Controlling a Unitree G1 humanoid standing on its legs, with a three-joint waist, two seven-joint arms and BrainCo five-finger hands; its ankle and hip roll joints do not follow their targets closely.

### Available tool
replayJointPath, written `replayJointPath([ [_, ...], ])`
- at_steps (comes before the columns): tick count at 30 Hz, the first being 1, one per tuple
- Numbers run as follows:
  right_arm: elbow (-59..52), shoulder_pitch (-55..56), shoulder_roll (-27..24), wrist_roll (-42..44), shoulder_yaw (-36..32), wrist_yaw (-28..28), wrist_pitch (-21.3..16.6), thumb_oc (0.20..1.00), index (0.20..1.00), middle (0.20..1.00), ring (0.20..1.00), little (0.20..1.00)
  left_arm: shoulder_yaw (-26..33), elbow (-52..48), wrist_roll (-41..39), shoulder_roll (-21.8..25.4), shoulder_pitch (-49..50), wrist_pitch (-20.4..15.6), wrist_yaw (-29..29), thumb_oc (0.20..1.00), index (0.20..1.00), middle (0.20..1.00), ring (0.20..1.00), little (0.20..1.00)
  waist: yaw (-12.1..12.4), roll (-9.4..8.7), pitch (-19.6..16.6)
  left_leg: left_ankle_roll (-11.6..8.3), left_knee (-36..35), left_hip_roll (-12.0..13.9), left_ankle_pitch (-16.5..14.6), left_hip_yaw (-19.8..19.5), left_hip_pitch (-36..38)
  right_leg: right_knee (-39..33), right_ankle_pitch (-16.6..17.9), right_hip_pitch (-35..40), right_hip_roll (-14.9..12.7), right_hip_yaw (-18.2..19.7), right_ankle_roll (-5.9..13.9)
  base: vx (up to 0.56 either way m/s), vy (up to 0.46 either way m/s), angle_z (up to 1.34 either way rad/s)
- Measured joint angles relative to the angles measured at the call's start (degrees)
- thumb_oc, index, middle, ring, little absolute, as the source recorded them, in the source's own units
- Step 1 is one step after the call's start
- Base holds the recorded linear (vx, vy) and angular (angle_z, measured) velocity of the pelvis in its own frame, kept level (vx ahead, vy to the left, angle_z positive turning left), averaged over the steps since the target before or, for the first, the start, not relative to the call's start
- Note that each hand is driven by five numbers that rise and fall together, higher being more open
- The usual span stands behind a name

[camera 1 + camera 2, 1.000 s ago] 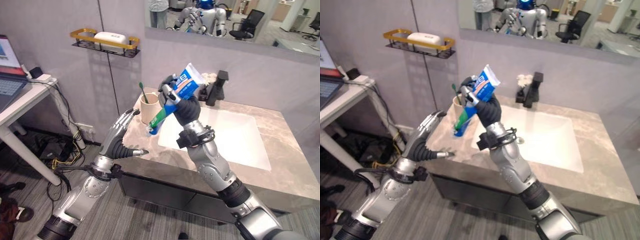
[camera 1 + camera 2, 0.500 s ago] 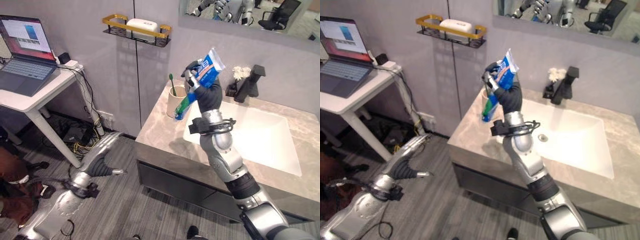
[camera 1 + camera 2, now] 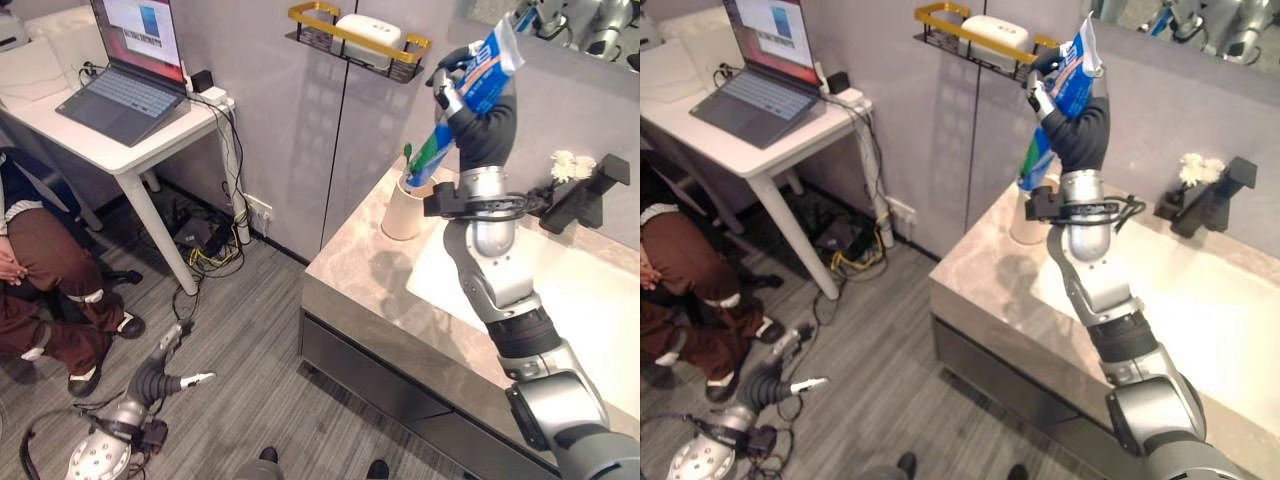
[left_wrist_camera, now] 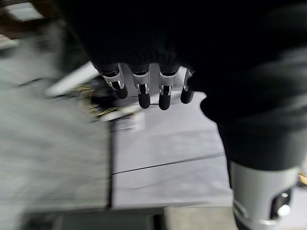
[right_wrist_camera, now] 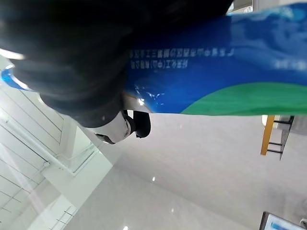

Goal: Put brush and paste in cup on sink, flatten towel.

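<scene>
Toothbrush (image 3: 408, 153) upright in cup (image 3: 404, 208)

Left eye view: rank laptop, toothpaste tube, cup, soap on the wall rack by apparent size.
1. laptop, clearly largest.
2. toothpaste tube in the right hand, though it is raised toward the camera, which inflates it.
3. cup and soap: too close to rank; the hand hides part of the cup.

The right hand (image 3: 478, 112) covers the middle of the toothpaste tube (image 3: 470, 95), and the tube's lower end hides part of the cup (image 3: 405, 210) rim but not the head of the toothbrush (image 3: 408, 153). The counter (image 3: 370, 290) runs off the picture's right edge. The left hand (image 3: 160, 372) is too small to read its fingers there.
</scene>
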Motion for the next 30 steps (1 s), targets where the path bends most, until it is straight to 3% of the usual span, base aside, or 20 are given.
replayJointPath([
  [3,1.84,-0.34,-3.31,-0.09,-0.09,0.05,1.26,0.200,0.200,0.200,0.200,0.200,-0.22,-0.05,-4.31,-2.16,1.21,1.93,-2.25,1.000,1.000,1.000,1.000,1.000,0.06,-0.08,-0.12,-0.64,-0.25,0.94,0.42,-1.58,-1.35,-0.05,-0.49,-0.54,0.93,-1.72,-0.69,0.08,-0.120,0.18],
  [11,7.26,-4.38,-3.65,-0.14,-0.33,-0.26,1.82,0.200,0.200,0.200,0.200,0.200,-0.26,-0.05,-6.58,-1.64,0.55,3.62,-4.55,1.000,1.000,1.000,1.000,1.000,1.03,0.35,-0.15,-0.99,-0.26,1.42,0.68,-1.55,-3.25,0.00,-0.40,-2.51,1.43,-1.69,-1.04,0.06,-0.058,0.02],
  [30,9.52,-6.43,-3.79,0.05,-1.04,-1.30,2.14,0.200,0.200,0.200,0.200,0.200,-1.18,0.10,-6.59,-1.61,-0.75,3.66,-5.02,1.000,1.000,1.000,1.000,1.000,1.40,0.97,-0.43,-1.39,-0.20,1.68,1.05,-2.80,-5.85,0.00,-0.47,-4.49,1.73,-2.77,-1.20,0.05,-0.020,0.03],
])
